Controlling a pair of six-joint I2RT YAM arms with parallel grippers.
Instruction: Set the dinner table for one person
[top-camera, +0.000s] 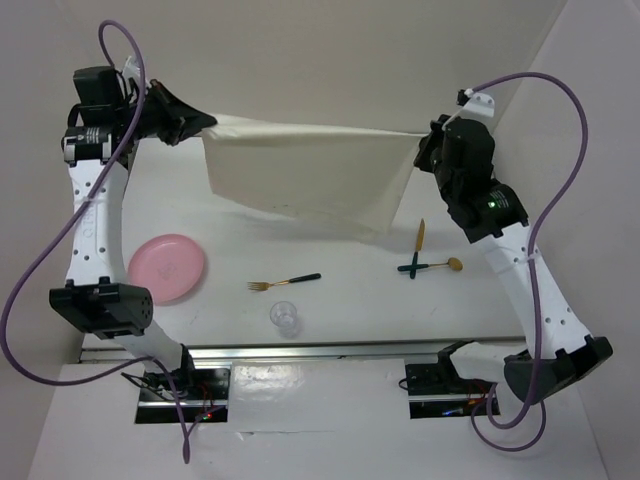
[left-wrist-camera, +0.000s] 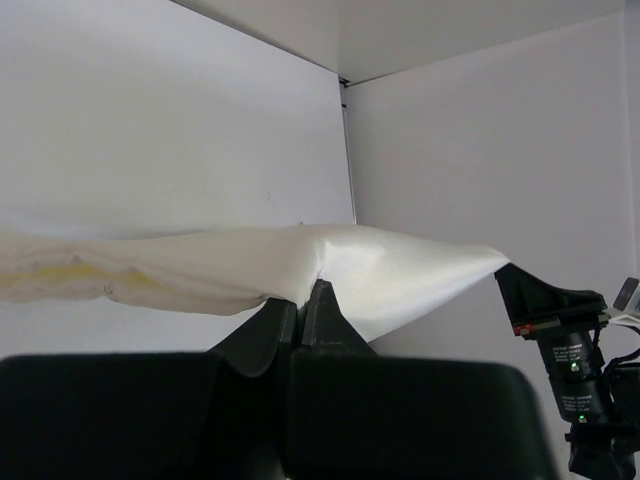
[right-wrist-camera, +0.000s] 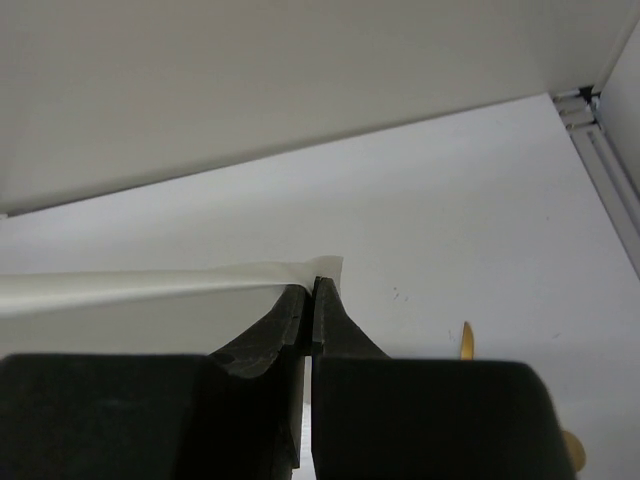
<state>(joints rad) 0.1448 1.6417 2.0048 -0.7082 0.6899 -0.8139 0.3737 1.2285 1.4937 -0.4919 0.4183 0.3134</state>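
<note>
At far left, your left claw (top-camera: 208, 128) is pinched tight on one corner of a cream cloth (top-camera: 310, 175), and your right claw (top-camera: 420, 148) is clamped on the opposite corner. The cloth hangs stretched above the white surface (top-camera: 360, 300), which lies beneath both arms and carries a pink plate (top-camera: 166, 267), fork (top-camera: 284, 282) and glass (top-camera: 285, 317).

No legible txt, labels, brands or nos. on anything in view.

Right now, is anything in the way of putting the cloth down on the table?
Maybe. The fork and cup lie on the table just nearer than the cloth; the knife sits by its right corner.
</note>
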